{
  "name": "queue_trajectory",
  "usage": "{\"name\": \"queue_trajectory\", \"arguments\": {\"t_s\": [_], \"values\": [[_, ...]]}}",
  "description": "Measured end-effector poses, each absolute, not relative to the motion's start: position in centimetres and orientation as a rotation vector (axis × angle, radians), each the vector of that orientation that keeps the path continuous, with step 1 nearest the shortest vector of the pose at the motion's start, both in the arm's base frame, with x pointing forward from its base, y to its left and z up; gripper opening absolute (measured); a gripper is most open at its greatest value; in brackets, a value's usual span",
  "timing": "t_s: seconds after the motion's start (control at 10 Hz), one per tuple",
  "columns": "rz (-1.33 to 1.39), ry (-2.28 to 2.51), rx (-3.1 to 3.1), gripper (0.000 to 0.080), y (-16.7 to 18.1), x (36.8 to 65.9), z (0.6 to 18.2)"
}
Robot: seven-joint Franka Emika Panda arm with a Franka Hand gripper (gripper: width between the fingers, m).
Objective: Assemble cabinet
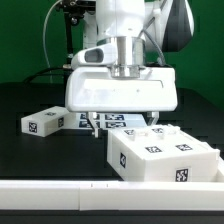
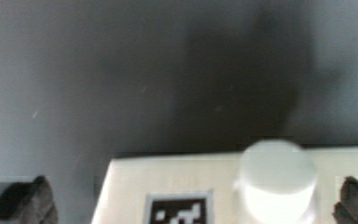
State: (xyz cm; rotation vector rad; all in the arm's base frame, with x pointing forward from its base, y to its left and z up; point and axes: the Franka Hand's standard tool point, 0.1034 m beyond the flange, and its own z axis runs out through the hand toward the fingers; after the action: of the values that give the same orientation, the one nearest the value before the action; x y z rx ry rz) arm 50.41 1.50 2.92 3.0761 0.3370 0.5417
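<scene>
Several square tags [image 1: 155,150] on cabinet [image 1: 135,165]; patterns blurred, unreadable.

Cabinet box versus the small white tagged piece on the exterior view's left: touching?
Apart. The exterior view shows bare dark table between the small white tagged piece and the cabinet box.

Partly seen items
Marker board [image 1: 108,120]: partly behind hand [image 1: 121,123]. Cabinet [image 2: 176,176]: blurred in wrist view, cut off at edge; tag [image 2: 183,212] unreadable.
</scene>
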Motion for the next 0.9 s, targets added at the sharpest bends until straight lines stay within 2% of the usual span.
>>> {"name": "queue_trajectory", "arguments": {"t_s": [0.8,0.9], "values": [[0.435,0.273,3.155,0.0796,3.3,49.9,1.7],[0.434,0.272,3.155,0.0665,3.3,49.9,1.7]]}}
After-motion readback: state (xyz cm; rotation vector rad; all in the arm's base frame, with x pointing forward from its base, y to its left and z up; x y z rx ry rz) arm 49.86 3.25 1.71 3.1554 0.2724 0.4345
